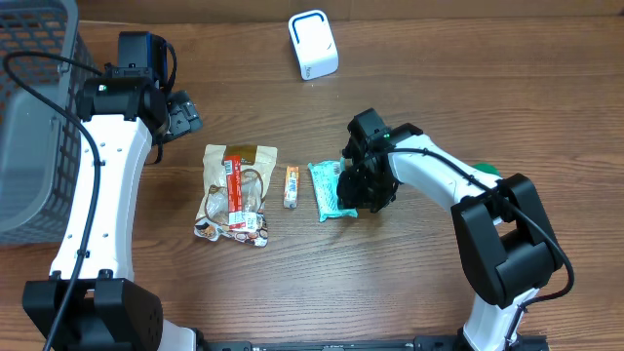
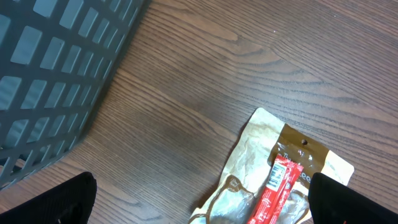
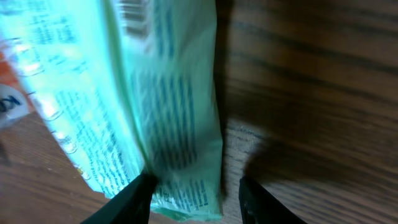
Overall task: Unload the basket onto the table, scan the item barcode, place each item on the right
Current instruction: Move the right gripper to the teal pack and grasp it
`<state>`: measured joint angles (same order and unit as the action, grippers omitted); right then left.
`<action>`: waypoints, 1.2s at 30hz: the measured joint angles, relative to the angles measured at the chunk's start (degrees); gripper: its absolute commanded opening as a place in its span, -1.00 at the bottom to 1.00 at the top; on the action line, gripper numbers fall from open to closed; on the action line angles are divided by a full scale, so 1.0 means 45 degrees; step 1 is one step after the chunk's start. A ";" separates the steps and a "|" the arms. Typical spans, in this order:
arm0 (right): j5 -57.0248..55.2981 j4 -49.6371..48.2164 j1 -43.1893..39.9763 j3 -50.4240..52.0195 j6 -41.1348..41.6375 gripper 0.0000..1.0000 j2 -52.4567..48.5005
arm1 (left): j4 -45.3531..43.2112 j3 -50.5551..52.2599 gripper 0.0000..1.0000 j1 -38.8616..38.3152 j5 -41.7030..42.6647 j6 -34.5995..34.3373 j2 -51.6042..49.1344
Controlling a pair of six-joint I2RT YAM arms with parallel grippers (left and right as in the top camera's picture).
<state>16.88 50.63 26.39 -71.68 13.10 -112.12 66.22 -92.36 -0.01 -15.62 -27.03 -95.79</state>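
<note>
Teal packet (image 1: 330, 191): it was laid flat on the wooden table (image 1: 439, 78), just beside a small orange bar (image 1: 291, 185) and well apart from the white device (image 1: 313, 45) at the far edge.
Long axis: in the overhead view it was directed from the far side toward the robot's side, with a slight tilt; the nearer end was turned a little to the right arm.
Printed face: it was turned up, and dense blue text was seen in the right wrist view; striped marks near the top of that view were too blurred to be read.
Right gripper (image 1: 355, 191): it was lowered onto the packet's right long edge, with the jaws about half closed around the packet's edge.
Fingers (image 3: 134, 200): one was pressed against the packet, while a narrow dark gap was seen beside the other; whether the packet was firmly held could not be told.
Left gripper (image 1: 183, 115): it was opened fully and nothing was held or touched.
Left gripper position: it was kept above the table between the grey basket (image 1: 29, 117) and a brown pouch (image 1: 237, 191), on which a red stick was laid.
</note>
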 measured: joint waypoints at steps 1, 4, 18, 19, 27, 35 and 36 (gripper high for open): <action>-0.0146 0.0024 0.0000 0.0044 0.0039 -0.08 0.0000 | 0.0000 0.0000 1.00 0.0000 0.0000 0.0000 0.0000; -0.0903 0.0350 0.0000 0.0034 0.0287 -0.07 0.0068 | 0.0000 0.0000 1.00 0.0000 0.0000 0.0000 0.0000; -0.5489 0.2929 -0.1224 -0.2152 0.0170 0.20 0.0136 | 0.0000 0.0000 0.99 0.0000 0.0000 0.0000 0.0000; -0.5382 0.3332 -0.1277 -0.2608 0.0165 0.23 0.0136 | 0.0000 0.0000 1.00 0.0000 0.0000 0.0000 0.0000; -0.2968 0.4741 -0.1685 -0.3842 0.0733 0.03 0.0136 | 0.0000 0.0000 0.99 0.0000 0.0000 0.0000 0.0000; -0.0539 0.3444 -0.2273 -0.2069 0.1287 0.03 0.0136 | 0.0000 0.0000 0.99 0.0000 0.0000 0.0000 0.0000; -0.0374 0.3230 -0.2259 -0.1768 0.1433 0.03 0.0136 | 0.0000 0.0000 1.00 0.0000 0.0000 0.0000 0.0000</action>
<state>15.20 65.17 16.23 -79.64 19.55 -111.50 66.22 -92.36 -0.01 -15.62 -27.03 -95.79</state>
